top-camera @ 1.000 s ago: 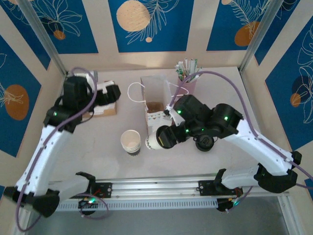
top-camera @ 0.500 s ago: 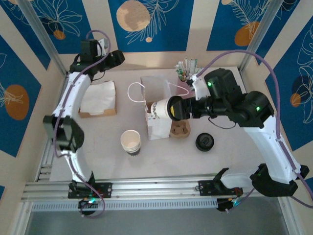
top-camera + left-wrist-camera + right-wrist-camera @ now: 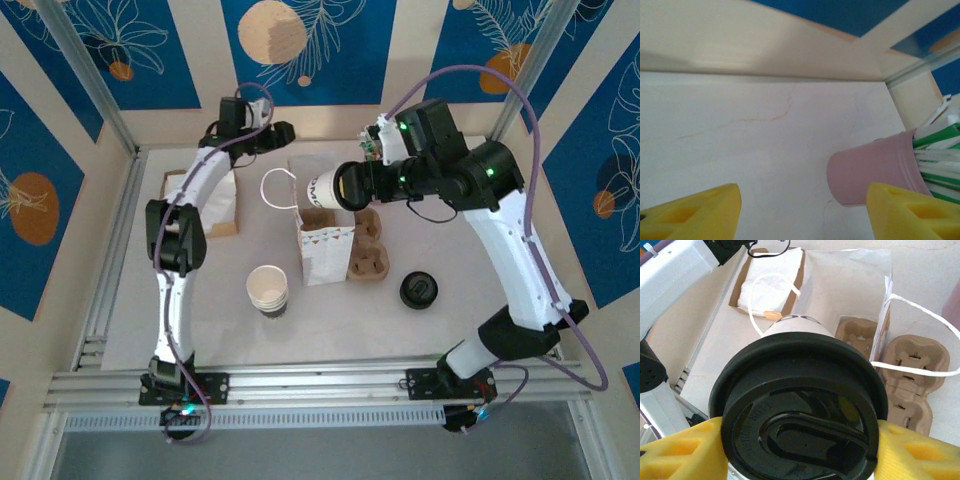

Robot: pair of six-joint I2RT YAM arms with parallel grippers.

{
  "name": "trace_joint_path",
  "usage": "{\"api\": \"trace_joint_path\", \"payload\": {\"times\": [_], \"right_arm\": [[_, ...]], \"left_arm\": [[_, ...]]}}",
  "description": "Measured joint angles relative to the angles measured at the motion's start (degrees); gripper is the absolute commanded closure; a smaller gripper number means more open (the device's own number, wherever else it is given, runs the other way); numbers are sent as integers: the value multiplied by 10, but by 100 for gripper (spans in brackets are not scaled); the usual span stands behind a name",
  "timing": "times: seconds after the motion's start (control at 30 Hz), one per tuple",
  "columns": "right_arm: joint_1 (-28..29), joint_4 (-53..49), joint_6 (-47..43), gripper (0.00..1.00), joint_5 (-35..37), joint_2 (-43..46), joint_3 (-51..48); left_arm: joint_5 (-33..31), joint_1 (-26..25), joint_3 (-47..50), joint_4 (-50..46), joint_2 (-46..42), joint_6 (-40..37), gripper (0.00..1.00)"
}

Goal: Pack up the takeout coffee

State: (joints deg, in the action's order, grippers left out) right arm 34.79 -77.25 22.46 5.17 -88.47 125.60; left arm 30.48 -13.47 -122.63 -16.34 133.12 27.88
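Coffee cup (image 3: 800,405): now raised off the table (image 3: 450,320), sideways above the bag (image 3: 325,255); right gripper (image 3: 352,187) clamped on it, ready for lowering. Left gripper (image 3: 800,212): jaws apart, empty, moved to the back edge.

I had the bag (image 3: 325,248) standing mid-table (image 3: 230,330), with the takeout coffee (image 3: 322,191) above its open top, gripped in my right gripper (image 3: 341,188). The drink carrier (image 3: 368,262) sat just right of the bag, and the loose lid (image 3: 418,290) lay further right and nearer me. The cup stack (image 3: 267,290) stood front-left of the bag, the napkin box (image 3: 215,212) back left. My left gripper (image 3: 800,215) hung near the back wall, straw holder (image 3: 875,170) beside it.
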Motion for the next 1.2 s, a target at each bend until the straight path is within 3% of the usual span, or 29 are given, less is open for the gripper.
{"api": "trace_joint_path", "payload": {"times": [0.27, 0.5, 1.2], "right_arm": [[-2, -47, -12, 37, 31, -75, 71], [4, -94, -21, 38, 43, -127, 118], [76, -156, -29, 38, 99, -168, 154]], "left_arm": [[26, -26, 43, 36, 10, 0, 35], [30, -31, 224, 112, -70, 12, 36], [9, -50, 530, 247, -303, 34, 36]]}}
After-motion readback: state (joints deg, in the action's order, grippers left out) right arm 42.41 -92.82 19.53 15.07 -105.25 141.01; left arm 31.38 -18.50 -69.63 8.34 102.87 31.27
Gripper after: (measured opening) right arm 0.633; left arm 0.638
